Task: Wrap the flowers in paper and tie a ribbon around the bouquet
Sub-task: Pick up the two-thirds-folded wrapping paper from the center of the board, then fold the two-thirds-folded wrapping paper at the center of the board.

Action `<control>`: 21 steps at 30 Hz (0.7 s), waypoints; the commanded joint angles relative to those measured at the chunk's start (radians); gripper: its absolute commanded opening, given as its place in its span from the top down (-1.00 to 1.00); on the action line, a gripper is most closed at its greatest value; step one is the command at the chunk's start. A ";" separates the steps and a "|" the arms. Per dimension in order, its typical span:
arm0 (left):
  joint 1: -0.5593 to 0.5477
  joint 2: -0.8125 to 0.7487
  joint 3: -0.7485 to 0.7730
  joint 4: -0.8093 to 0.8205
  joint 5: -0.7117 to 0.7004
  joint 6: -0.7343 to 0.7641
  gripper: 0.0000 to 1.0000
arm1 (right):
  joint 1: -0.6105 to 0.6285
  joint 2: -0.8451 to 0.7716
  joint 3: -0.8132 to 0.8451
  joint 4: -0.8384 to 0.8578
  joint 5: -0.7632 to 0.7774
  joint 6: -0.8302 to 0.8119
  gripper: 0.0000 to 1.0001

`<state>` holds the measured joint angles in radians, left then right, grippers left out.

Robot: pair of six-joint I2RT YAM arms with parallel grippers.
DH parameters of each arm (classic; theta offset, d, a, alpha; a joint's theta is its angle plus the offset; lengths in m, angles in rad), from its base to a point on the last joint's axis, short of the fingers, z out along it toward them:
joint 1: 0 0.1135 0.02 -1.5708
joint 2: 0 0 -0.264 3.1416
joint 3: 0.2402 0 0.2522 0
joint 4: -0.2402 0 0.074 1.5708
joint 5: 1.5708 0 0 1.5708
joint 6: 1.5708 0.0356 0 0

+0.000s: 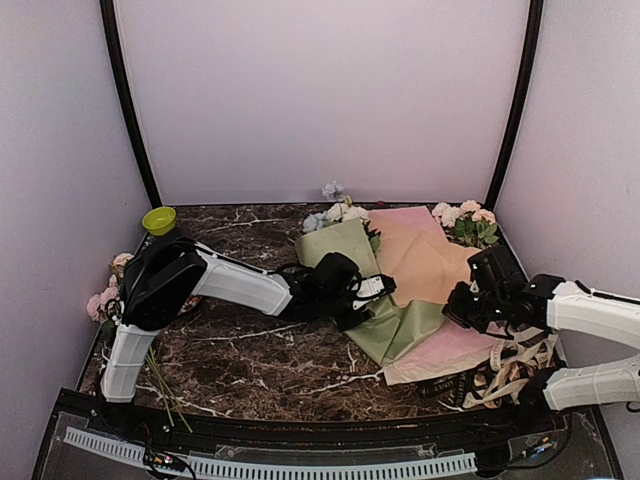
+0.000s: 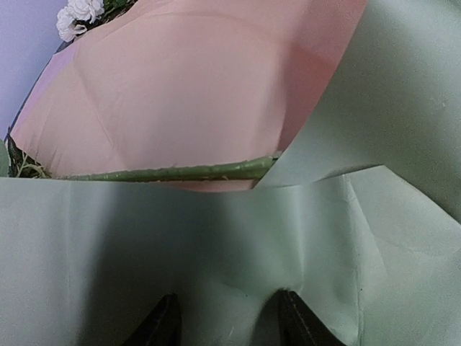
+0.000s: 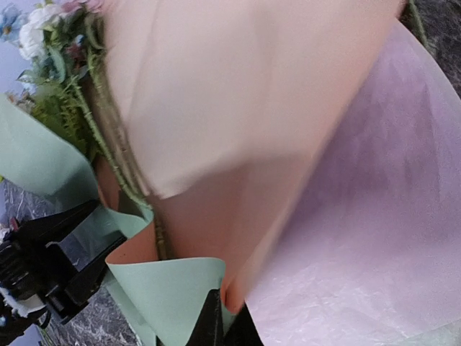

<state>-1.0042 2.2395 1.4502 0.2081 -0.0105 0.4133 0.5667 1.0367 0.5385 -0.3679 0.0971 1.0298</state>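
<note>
Remote console, stock of the cell, all positions taken from the paper.

1. Surface: desk [image 1: 250,350], dark marble with white veining. Pale lilac walls [image 1: 320,100] close three sides, with black poles [image 1: 128,110] in the back corners.
2. The paper [image 1: 340,248]: a sage-green sheet lying mid-desk, creased and folded over on itself. It runs from the back centre towards the near right.
3. Contents of the paper: the flowers [image 1: 340,212]. Cream and pale blue heads stick out of its far end. In the left wrist view one green stem [image 2: 180,173] lies bare across the fold.
4. Tan inner side of the paper, showing to the right of the green.
5. Pink sheet [image 1: 455,350], under the tan side on the paper's right and near side.
6. Lime-green bowl [image 1: 159,220], well to the paper's left at the back. Its inside is too small for me to read.
7. Pink-and-white blossoms: one bunch [image 1: 465,220] right of the paper at the back, another [image 1: 105,298] far left of it.
8. Cream ribbon [image 1: 515,372], tangled, well right of the paper at the near edge.
9. Left hand [image 1: 372,290], on the paper's middle. Its fingers [image 2: 162,326] are part open at a fold of the sheet.
10. Right hand [image 3: 223,328], at the paper's right corner with its tips pressed together. I cannot tell whether the tan edge is caught between them.
</note>
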 commanded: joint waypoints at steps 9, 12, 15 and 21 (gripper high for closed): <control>-0.002 0.057 0.008 -0.108 0.019 0.015 0.04 | 0.318 0.105 0.224 -0.048 0.194 -0.233 1.00; 0.004 0.062 0.018 -0.115 0.029 0.005 0.04 | 0.392 0.107 0.222 0.026 0.193 -0.298 1.00; 0.017 0.063 0.023 -0.120 0.043 -0.009 0.04 | 0.443 0.121 0.215 0.083 0.146 -0.364 1.00; 0.043 0.062 0.030 -0.129 0.088 -0.036 0.04 | 0.482 0.077 0.095 0.253 0.067 -0.425 1.00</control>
<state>-0.9817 2.2635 1.4849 0.1898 0.0357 0.3988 1.0283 1.1458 0.7074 -0.2562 0.2195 0.6746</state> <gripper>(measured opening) 0.481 0.004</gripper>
